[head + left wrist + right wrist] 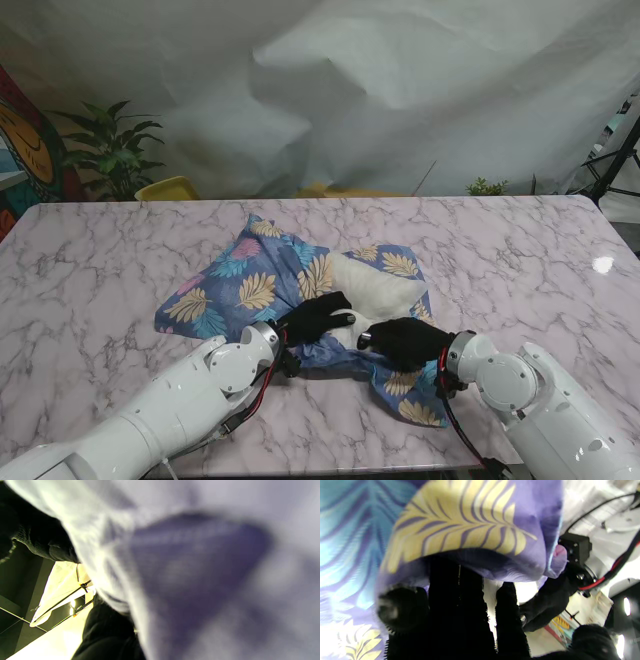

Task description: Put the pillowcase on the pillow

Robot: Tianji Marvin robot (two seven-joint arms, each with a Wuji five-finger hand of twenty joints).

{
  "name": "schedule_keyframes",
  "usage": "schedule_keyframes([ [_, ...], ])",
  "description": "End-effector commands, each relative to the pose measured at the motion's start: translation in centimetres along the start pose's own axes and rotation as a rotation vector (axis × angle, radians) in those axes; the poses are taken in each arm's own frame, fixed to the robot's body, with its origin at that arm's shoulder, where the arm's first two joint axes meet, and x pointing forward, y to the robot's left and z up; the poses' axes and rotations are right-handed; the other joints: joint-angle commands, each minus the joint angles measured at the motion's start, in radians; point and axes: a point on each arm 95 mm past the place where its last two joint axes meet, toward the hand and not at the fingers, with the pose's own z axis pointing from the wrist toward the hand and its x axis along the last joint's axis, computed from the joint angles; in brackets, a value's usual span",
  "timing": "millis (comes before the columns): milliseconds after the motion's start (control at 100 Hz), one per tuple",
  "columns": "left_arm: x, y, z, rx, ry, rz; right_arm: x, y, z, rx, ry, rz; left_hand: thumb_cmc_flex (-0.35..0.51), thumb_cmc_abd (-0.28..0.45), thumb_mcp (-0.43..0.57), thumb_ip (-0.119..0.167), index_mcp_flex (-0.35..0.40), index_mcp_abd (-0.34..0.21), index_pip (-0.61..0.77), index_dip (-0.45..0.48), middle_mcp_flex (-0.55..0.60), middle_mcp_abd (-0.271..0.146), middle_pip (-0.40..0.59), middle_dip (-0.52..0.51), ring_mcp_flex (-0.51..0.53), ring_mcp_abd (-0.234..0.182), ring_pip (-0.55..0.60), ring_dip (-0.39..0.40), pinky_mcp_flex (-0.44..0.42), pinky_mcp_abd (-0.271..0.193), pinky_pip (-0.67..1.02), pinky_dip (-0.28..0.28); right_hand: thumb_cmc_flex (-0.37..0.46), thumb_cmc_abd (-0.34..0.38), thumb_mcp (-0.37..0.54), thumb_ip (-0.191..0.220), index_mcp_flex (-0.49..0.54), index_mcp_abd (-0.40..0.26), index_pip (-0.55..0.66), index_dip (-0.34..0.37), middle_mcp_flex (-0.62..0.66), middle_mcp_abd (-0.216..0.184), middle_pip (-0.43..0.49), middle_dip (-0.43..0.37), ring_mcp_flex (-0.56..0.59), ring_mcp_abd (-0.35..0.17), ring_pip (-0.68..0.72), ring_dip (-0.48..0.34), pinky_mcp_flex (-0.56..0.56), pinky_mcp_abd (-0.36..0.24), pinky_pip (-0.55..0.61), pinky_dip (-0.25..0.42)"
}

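Observation:
A blue pillowcase with yellow, teal and pink leaves lies crumpled on the marble table. A white pillow shows partly at the pillowcase's open end. My left hand, in a black glove, is closed on the pillow's near side. My right hand, also gloved, is closing on the fabric's near edge just beside it. The left wrist view is filled by blurred pale and purple cloth. In the right wrist view, leaf-print cloth drapes over my black fingers.
A potted plant and a yellow object stand beyond the table's far left edge. A black stand is at the far right. A white sheet hangs behind the table.

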Motion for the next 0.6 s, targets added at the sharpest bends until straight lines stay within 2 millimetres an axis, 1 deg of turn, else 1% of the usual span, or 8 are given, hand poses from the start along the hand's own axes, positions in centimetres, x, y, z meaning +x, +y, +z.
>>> schedule_keyframes([
  [0,-3.6,1.8,-2.4,-0.06,-0.114,0.002,-1.6,-0.3,-1.1,0.07,-0.049,-0.032,0.096,0.086,0.101,0.044,0.005,0.085,0.077,0.033,0.066,0.017,0.084,0.026,0.02,0.054,-0.024,-0.016,-0.036,0.101,-0.028,-0.022,0.013,0.032,-0.039,0.015,0.145,0.104,0.122,0.043,0.082,-0.029,0.036,0.013,0.135,0.065,0.539,0.103,0.077,-0.179,0.152,0.082],
  [90,-3.6,1.8,-2.4,-0.061,-0.113,0.003,-1.9,0.6,-1.5,0.126,-0.066,-0.139,0.095,0.086,0.101,0.044,0.005,0.085,0.077,0.033,0.067,0.016,0.084,0.026,0.021,0.053,-0.024,-0.016,-0.035,0.098,-0.028,-0.022,0.007,0.05,-0.036,0.021,0.256,0.051,0.18,0.067,0.211,-0.062,0.037,0.017,0.141,0.009,0.763,0.143,0.115,-0.423,0.278,0.17],
  [150,-3.6,1.8,-2.4,-0.063,-0.113,0.004,-1.9,1.1,-1.7,0.168,-0.072,-0.215,0.096,0.086,0.101,0.044,0.006,0.085,0.077,0.033,0.067,0.017,0.084,0.026,0.021,0.053,-0.024,-0.016,-0.035,0.098,-0.028,-0.022,-0.006,0.075,-0.034,0.023,0.322,-0.001,0.213,0.08,0.284,-0.097,0.023,0.013,0.146,-0.056,0.851,0.159,0.133,-0.54,0.325,0.219],
  [300,-3.6,1.9,-2.4,-0.067,-0.112,0.009,-1.2,2.2,-2.2,0.242,-0.126,-0.453,0.096,0.087,0.101,0.044,0.006,0.084,0.078,0.033,0.067,0.016,0.084,0.026,0.021,0.052,-0.024,-0.016,-0.035,0.098,-0.028,-0.022,-0.035,0.126,-0.027,0.029,0.457,-0.111,0.282,0.108,0.462,-0.192,-0.011,0.004,0.151,-0.201,1.034,0.253,0.156,-0.693,0.37,0.321],
  [360,-3.6,1.9,-2.4,-0.067,-0.111,0.011,-1.0,2.4,-2.2,0.262,-0.134,-0.484,0.096,0.086,0.101,0.044,0.005,0.084,0.078,0.033,0.067,0.016,0.084,0.026,0.021,0.051,-0.024,-0.016,-0.034,0.096,-0.028,-0.022,-0.039,0.134,-0.023,0.03,0.488,-0.123,0.288,0.102,0.507,-0.206,-0.016,0.006,0.152,-0.221,1.074,0.28,0.162,-0.716,0.386,0.353],
  [430,-3.6,1.8,-2.3,-0.066,-0.112,0.011,-0.9,2.3,-2.1,0.265,-0.123,-0.477,0.096,0.085,0.101,0.044,0.006,0.085,0.078,0.033,0.067,0.016,0.084,0.026,0.021,0.051,-0.024,-0.016,-0.034,0.095,-0.028,-0.022,-0.044,0.136,-0.022,0.031,0.491,-0.129,0.278,0.09,0.511,-0.209,-0.028,0.013,0.152,-0.212,1.064,0.283,0.161,-0.703,0.377,0.365],
  [510,-3.6,1.9,-2.4,-0.065,-0.112,0.01,-0.9,2.2,-2.0,0.244,-0.094,-0.495,0.096,0.087,0.102,0.044,0.006,0.085,0.078,0.033,0.067,0.016,0.084,0.026,0.021,0.05,-0.024,-0.016,-0.034,0.095,-0.028,-0.022,-0.061,0.147,-0.018,0.032,0.396,-0.131,0.204,0.053,0.44,-0.222,-0.053,0.037,0.152,-0.2,0.972,0.247,0.146,-0.656,0.314,0.333],
  [590,-3.6,1.9,-2.4,-0.066,-0.113,0.009,-1.0,2.1,-1.8,0.209,-0.062,-0.499,0.096,0.086,0.101,0.044,0.006,0.084,0.078,0.033,0.067,0.015,0.084,0.026,0.021,0.051,-0.024,-0.016,-0.034,0.095,-0.028,-0.022,-0.087,0.166,-0.017,0.033,0.267,-0.104,0.121,0.009,0.349,-0.226,-0.03,0.08,0.153,-0.196,0.898,0.218,0.134,-0.622,0.259,0.29],
])
